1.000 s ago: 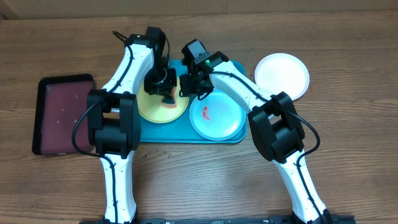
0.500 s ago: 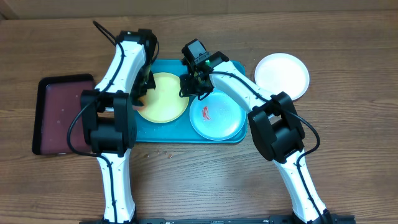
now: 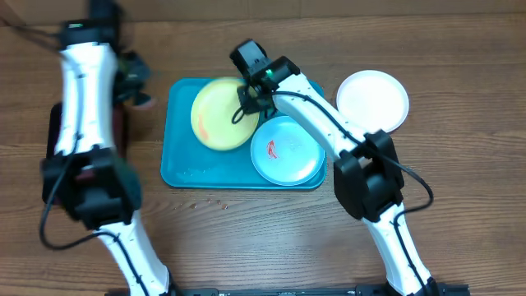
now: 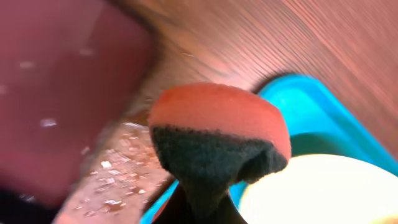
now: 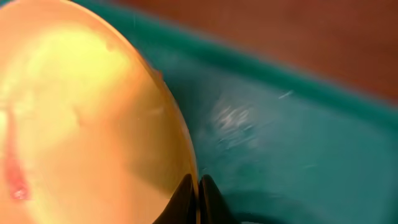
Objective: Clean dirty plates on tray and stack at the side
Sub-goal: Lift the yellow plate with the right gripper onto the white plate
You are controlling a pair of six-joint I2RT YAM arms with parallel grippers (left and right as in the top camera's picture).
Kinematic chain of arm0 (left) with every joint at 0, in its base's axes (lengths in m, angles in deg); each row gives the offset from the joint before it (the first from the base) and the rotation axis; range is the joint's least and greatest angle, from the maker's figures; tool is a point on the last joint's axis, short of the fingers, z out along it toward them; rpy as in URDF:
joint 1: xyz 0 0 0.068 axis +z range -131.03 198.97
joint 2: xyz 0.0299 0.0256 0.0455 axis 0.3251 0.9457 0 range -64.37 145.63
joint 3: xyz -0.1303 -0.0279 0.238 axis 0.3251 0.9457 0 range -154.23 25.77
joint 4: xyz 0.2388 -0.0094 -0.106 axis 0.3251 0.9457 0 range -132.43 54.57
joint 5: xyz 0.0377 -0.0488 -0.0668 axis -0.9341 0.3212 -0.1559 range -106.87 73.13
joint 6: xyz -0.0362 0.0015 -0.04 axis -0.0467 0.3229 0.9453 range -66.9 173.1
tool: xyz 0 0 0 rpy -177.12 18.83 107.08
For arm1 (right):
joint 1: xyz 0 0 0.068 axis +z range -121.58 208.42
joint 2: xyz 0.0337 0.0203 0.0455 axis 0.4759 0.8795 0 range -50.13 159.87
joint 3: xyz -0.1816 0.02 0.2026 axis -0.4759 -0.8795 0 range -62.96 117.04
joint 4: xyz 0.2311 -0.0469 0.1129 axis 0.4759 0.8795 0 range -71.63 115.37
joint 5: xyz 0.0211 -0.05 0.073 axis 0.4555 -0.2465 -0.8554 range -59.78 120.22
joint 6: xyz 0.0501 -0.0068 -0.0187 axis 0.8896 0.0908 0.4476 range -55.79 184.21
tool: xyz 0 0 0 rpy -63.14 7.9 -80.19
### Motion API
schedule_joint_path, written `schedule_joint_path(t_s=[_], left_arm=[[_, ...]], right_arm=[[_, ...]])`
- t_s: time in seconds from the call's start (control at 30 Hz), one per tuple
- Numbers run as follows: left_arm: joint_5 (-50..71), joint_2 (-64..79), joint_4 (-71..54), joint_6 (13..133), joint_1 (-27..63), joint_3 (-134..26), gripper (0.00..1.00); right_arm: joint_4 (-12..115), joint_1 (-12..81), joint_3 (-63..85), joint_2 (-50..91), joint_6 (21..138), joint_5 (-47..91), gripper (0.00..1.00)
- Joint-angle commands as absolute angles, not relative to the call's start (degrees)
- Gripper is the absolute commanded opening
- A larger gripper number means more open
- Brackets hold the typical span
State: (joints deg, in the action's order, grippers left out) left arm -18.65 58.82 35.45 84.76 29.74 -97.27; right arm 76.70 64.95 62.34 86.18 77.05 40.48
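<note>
Right gripper (image 5: pixel 198 194) is clamped on the right rim of the yellow plate (image 3: pixel 215 115), which is lifted above the tray (image 3: pixel 182 160), toward its back. Left gripper (image 3: pixel 131 74) is pinched on a sponge (image 4: pixel 217 127) off the tray's back-left corner, so the plate lies to its right.

Overhead, your left arm (image 3: pixel 82 90) is smeared with motion and covers most of the maroon tray (image 3: pixel 120 131); the yellow-green plate (image 5: pixel 81 112) runs off your right wrist view.
</note>
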Motion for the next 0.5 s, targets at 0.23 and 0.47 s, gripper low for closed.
schedule_joint_path(t_s=[0.23, 0.47], left_arm=[[-12.73, 58.08, 37.29, 86.13, 40.43, -94.61, 0.04], [-12.79, 58.08, 37.25, 86.11, 41.56, -94.39, 0.04]], right_arm=[[71.49, 80.67, 65.92, 76.54, 53.30, 86.27, 0.04], [59.34, 86.68, 65.92, 76.54, 30.78, 101.35, 0.04]])
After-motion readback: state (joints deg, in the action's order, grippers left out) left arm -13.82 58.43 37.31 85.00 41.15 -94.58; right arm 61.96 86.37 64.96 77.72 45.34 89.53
